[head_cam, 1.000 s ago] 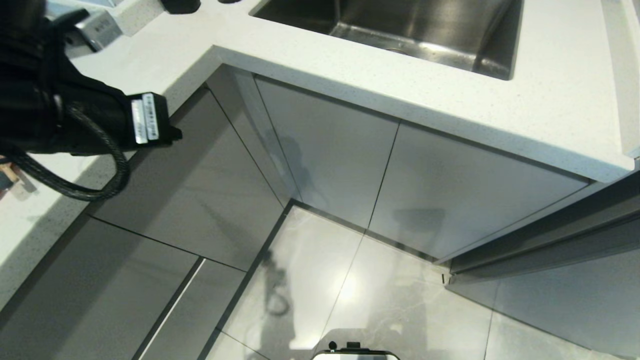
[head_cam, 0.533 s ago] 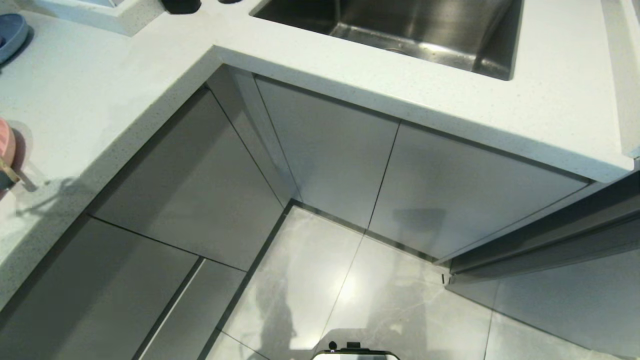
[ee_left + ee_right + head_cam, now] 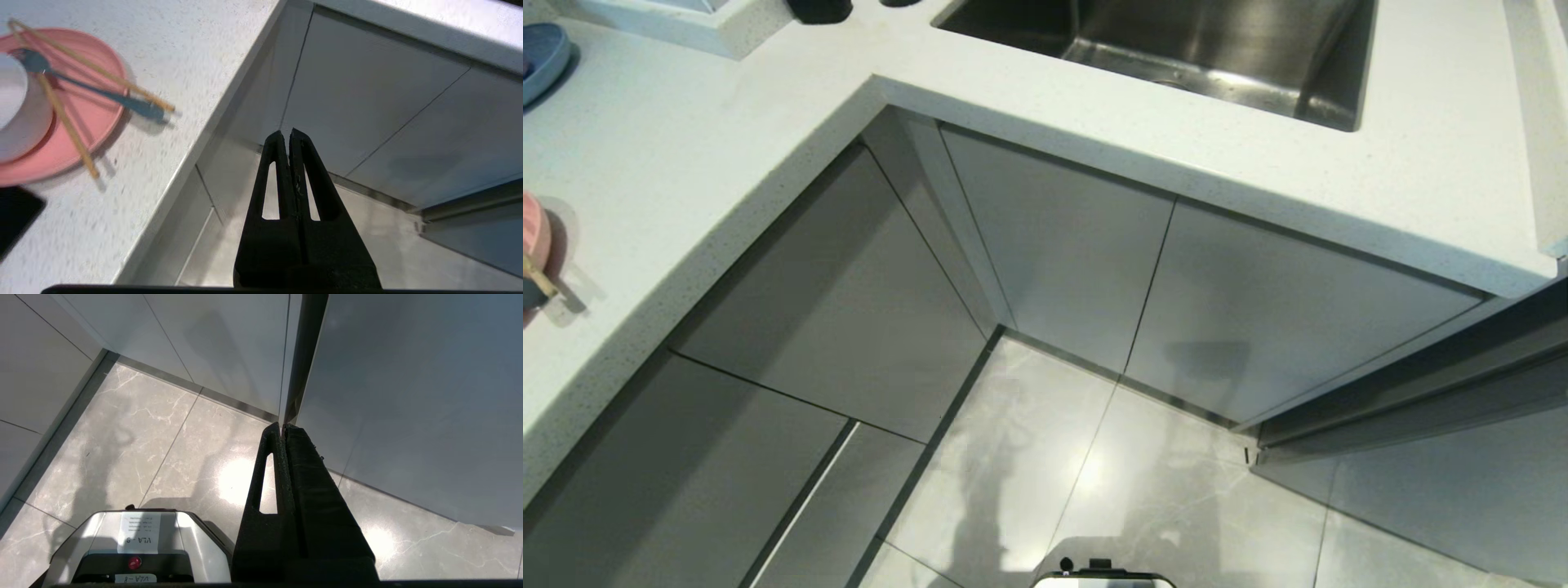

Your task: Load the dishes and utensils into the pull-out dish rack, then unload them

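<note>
Far left on the counter, by its front edge, the pink plate carries the cream-white bowl, the chopsticks and the fork laid across it. A second ago the left arm filled the head view's left side above that counter; now it is gone from there. The left gripper, jaws pressed together and empty, hangs off the counter edge facing the cabinet fronts. No pull-out dish rack is open, so the unloading looks finished. At right, the right gripper is parked high over the floor, closed and empty.
</note>
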You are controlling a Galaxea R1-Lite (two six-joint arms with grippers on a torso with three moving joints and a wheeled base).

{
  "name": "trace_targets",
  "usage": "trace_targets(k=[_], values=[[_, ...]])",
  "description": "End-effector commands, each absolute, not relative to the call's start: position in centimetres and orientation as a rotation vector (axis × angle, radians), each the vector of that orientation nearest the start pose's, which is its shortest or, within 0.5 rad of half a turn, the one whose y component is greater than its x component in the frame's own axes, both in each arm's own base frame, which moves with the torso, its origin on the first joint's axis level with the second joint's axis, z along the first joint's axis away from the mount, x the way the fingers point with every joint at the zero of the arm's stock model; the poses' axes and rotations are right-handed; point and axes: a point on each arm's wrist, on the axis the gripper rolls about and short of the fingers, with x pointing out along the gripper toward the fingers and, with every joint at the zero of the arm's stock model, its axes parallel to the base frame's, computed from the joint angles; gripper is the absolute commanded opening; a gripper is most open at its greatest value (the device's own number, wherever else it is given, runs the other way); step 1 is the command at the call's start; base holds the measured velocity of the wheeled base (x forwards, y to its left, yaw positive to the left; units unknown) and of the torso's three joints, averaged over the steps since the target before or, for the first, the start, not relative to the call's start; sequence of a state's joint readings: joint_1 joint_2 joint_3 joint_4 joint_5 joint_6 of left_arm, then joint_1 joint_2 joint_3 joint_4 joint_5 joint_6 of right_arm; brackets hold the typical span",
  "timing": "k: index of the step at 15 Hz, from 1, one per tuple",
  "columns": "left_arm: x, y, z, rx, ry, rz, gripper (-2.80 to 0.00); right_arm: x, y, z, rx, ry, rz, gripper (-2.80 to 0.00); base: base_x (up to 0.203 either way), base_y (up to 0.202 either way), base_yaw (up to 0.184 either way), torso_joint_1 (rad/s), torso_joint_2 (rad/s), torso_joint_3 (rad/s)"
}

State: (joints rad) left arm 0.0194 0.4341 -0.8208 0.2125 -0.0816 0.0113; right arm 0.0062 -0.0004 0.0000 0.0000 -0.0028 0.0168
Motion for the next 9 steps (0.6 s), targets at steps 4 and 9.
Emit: trace_targets(k=[4,9], values=[[-3.5,-0.1,17.1,0.093,-0.22,0.011,-2.8,-2.3,0.0,7.5,0.017,0.002,0.003,-2.8,0.0,0.0,0.0,0.0,0.0,0.0],[-2.0,0.0,7.9,0.099,-0.079,0.011,-2.8,-2.3,0.0,7.5,0.017,0.002,0.003,-2.8,0.0,0.0,0.0,0.0,0.0,0.0]])
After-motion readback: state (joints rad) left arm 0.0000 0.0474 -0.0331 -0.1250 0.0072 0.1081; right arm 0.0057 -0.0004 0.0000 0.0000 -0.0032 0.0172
